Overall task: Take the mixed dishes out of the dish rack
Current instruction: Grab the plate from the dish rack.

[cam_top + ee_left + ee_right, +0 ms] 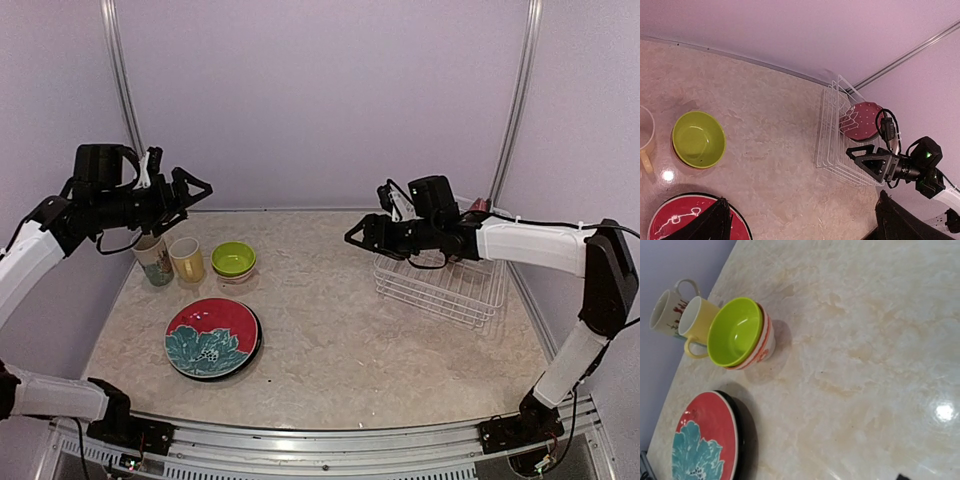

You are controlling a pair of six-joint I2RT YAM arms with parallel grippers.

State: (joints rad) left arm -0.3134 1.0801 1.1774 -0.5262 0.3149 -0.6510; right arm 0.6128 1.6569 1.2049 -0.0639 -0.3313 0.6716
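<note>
1 pink plate point(862, 120) behind R gripper point(855, 158)

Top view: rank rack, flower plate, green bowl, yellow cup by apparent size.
1. rack
2. flower plate
3. green bowl and yellow cup: look about alike, so not ranked against each other.

Glossy beige marbled counter point(400, 340), plain lilac-white walls point(320, 100) closing it in at back and sides, slim metal posts point(120, 80) rising at both back corners, ribbed aluminium rail point(330, 452) along the near edge, bright glare point(944, 411) on the surface
</note>
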